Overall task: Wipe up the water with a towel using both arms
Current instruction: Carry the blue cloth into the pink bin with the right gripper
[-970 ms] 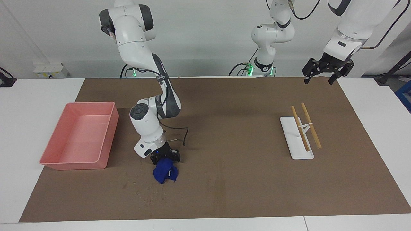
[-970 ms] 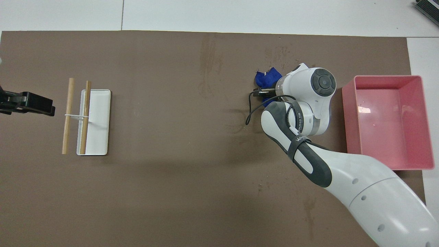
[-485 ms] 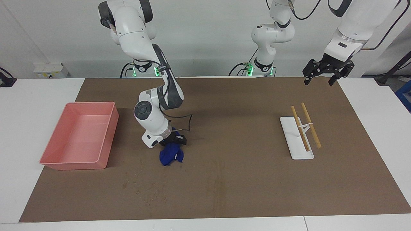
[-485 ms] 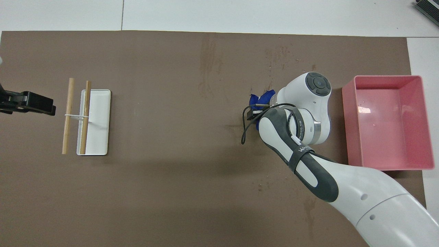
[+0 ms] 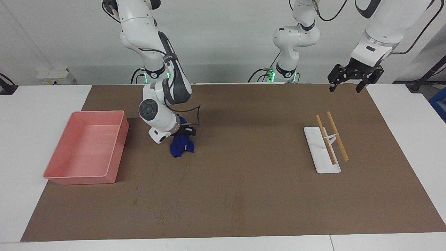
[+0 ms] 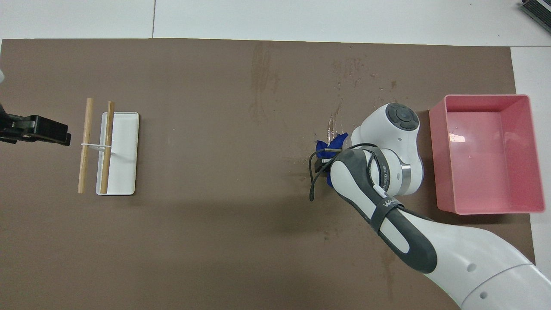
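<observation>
My right gripper is shut on a crumpled blue towel that hangs from it down to the brown mat, beside the pink bin. In the overhead view the arm hides most of the towel and the right gripper. The water is a faint scatter of pale specks farther from the robots than the towel; it also shows in the overhead view. My left gripper waits open and empty in the air over the mat's edge at the left arm's end.
A pink bin stands toward the right arm's end. A white tray with two wooden sticks lies toward the left arm's end. A long darker streak stain runs along the mat's middle.
My right gripper has pulled the blue towel toward the robots, away from the specks, leaving a thin wet trail. The left arm has stayed put.
</observation>
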Available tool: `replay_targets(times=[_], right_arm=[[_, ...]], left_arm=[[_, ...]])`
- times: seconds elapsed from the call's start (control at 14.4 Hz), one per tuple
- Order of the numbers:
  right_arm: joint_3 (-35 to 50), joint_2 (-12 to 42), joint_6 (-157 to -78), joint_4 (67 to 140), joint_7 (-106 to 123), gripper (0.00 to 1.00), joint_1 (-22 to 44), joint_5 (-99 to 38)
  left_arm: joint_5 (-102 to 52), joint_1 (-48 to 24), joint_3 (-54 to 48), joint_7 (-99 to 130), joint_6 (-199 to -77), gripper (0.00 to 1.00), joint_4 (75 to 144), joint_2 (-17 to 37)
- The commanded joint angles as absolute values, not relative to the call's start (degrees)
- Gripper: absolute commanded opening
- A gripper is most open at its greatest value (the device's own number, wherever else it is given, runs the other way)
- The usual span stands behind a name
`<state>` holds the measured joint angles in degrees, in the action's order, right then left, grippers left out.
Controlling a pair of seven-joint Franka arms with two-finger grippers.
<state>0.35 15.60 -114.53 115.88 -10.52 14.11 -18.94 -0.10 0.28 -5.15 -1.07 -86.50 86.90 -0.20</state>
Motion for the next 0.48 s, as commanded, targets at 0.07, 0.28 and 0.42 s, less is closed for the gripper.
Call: replay_targets(times=[0.07, 0.28, 0.42], right_arm=[[0.62, 8.27, -106.89, 116.64, -8.97, 0.0, 8.89, -14.09], [0.62, 6.07, -97.77, 110.5, -7.22, 0.0, 5.63, -6.7], [0.35, 3.44, -91.87, 106.81, -1.79, 0.0, 2.31, -2.92]], left_arm=[[-0.79, 0.17, -4.75, -1.05, -86.92, 1.0, 89.12, -2.11], [-0.79, 0.26, -4.75, -1.05, -86.92, 1.0, 89.12, -2.11], [-0.79, 0.18, -4.75, -1.05, -86.92, 1.0, 89.12, -2.11]])
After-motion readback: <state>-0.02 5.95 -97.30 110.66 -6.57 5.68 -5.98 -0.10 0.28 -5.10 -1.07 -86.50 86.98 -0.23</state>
